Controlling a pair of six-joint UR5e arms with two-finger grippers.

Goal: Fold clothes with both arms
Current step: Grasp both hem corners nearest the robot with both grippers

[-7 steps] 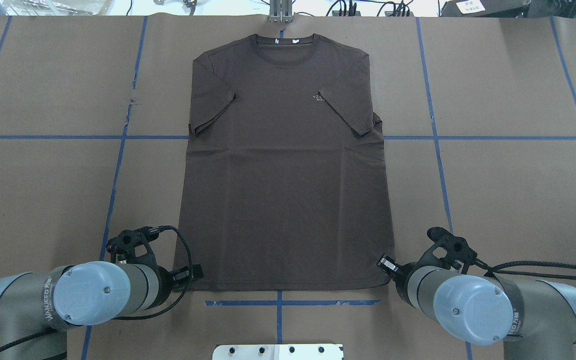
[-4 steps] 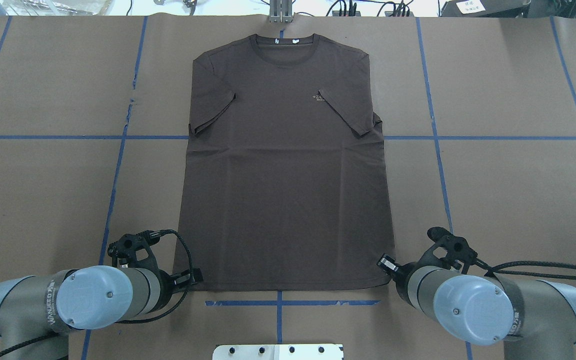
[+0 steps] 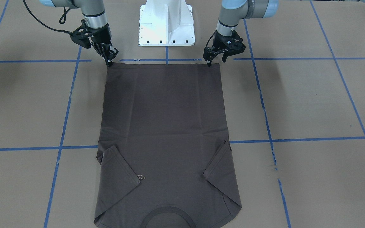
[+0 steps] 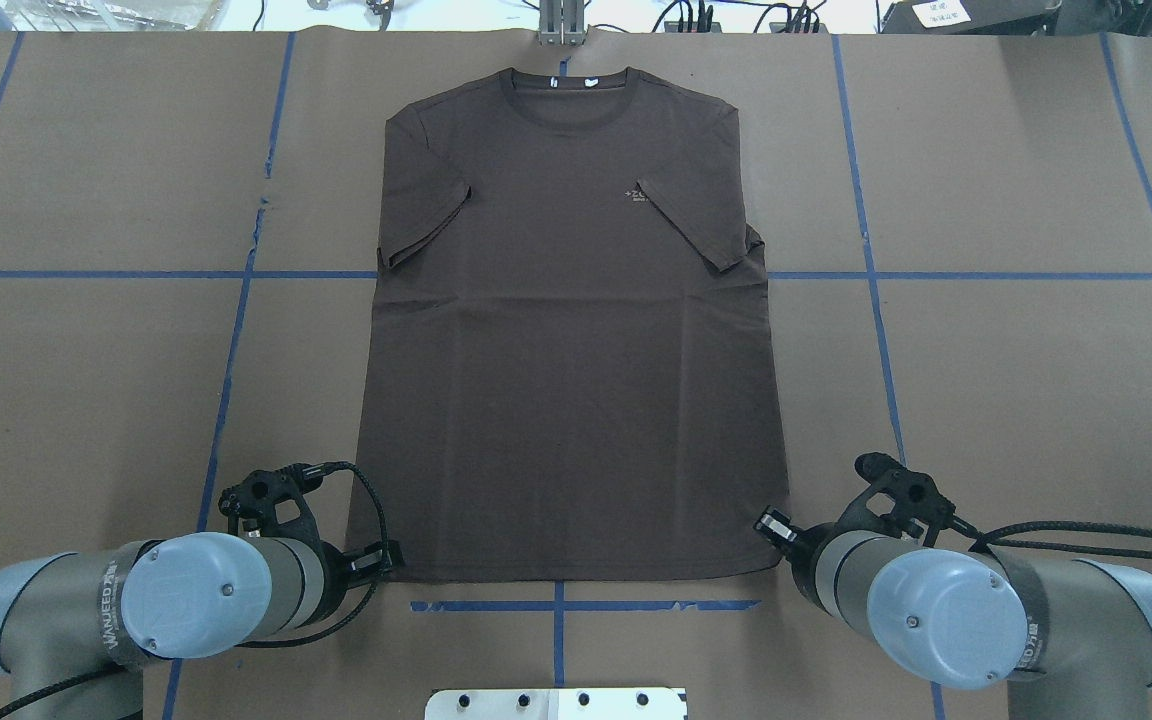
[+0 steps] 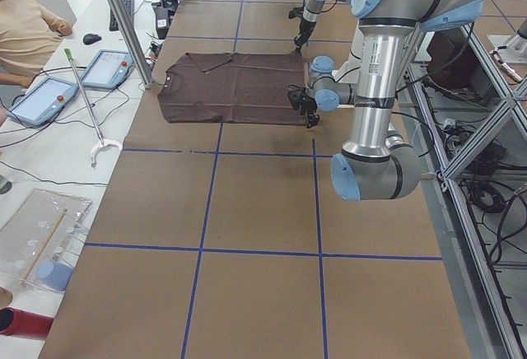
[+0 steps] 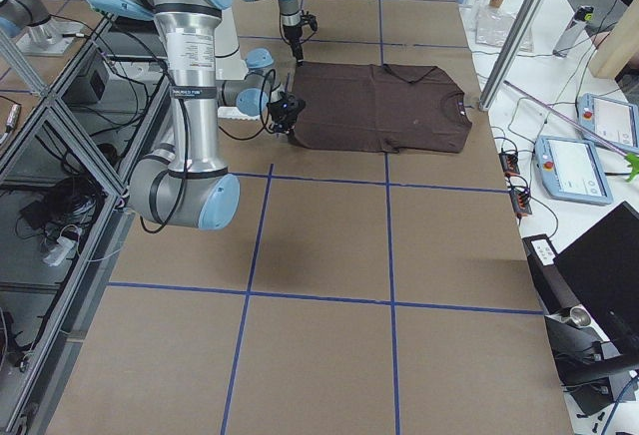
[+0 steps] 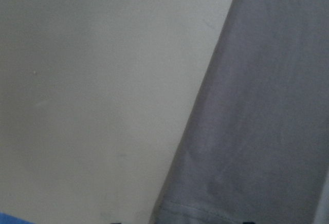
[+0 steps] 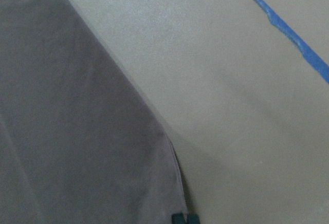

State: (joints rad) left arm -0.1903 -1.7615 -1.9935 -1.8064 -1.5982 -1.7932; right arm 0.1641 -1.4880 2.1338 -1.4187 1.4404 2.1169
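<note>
A dark brown-grey cotton T-shirt [image 4: 576, 350] lies flat, front up, sleeves folded inward, on a matte brown surface [image 4: 1016, 380] gridded with blue tape [image 4: 986, 275] — the right gripper [image 3: 109, 61] pinches one hem corner between its jaws; the left gripper [image 3: 215, 61], jaws spread, sits at the other

The fingers of the left gripper [image 3: 215, 61] and of the right gripper [image 3: 109, 60] are visible at the hem corners in the overhead view. In the front-facing view the collar [image 3: 166, 210] of the T-shirt [image 3: 166, 120] is cut off by the lower edge, and the chest logo [image 3: 141, 177] is too small to be read. Both wrist views are blurred; only dark fingertips [image 8: 178, 218] are seen at the lower edge
</note>
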